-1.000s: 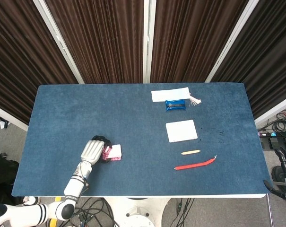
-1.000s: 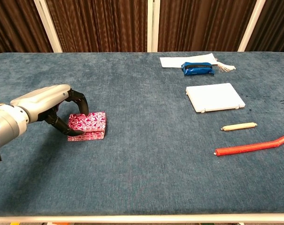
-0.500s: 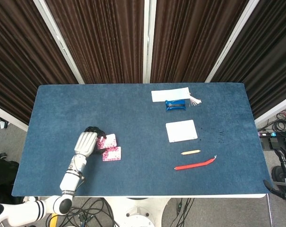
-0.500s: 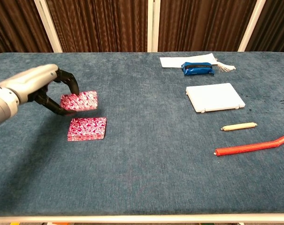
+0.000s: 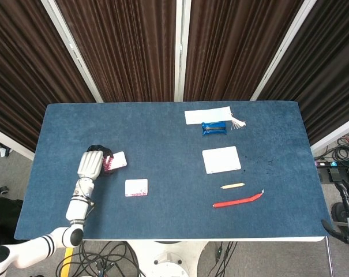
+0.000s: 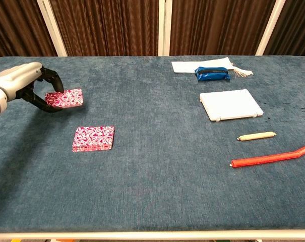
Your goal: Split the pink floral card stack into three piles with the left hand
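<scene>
While cards (image 6: 64, 98) aloft, red stick (image 6: 271, 157) well apart

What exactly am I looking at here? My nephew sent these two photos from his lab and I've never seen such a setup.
It is a two-armed robot at a blue table, photographed by its own cameras: one looks down from its head, one forward from its chest. Its left hand holds part of a pink floral card stack in the air; the remaining cards lie on the table. Also there: a white case, a blue pouch, paper, a beige stick and a red stick. The right hand is at the right edge of the head picture.
</scene>
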### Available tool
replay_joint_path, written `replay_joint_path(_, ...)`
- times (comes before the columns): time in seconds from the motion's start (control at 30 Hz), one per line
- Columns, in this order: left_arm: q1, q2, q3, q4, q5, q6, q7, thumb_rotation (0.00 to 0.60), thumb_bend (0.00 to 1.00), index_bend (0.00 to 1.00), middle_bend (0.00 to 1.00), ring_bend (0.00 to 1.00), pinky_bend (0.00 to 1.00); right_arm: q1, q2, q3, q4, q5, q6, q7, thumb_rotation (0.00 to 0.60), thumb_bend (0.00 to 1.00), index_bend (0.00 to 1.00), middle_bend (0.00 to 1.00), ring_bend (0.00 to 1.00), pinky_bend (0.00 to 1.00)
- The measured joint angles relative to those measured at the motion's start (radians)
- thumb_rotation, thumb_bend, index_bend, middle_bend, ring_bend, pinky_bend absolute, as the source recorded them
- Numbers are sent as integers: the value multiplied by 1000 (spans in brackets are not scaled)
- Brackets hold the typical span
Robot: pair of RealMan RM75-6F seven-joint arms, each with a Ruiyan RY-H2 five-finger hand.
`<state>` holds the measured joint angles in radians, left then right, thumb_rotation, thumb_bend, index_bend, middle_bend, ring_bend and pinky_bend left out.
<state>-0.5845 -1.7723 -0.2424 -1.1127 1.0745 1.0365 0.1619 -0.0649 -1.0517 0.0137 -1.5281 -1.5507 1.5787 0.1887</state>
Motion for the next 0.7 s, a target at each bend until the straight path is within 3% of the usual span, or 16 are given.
replay_joint_path(0.23,-5,-36,-1,77,-8,-37,-36,600,238,428,405,202,170,4,-4,-2,-5,0,-10,-12,600,111,0,0,0,0)
replay_joint_path(0.5,-4,-35,9,86,9,-57,-59,600,222,329,277,141,169,5,-3,-2,-5,3,-14,-10,600,112,0,0,0,0)
replay_joint_path(0.7,1,-23,9,69,12,-61,-67,600,216,308,266,136,168,3,0,0,-6,2,-7,-6,600,112,0,0,0,0)
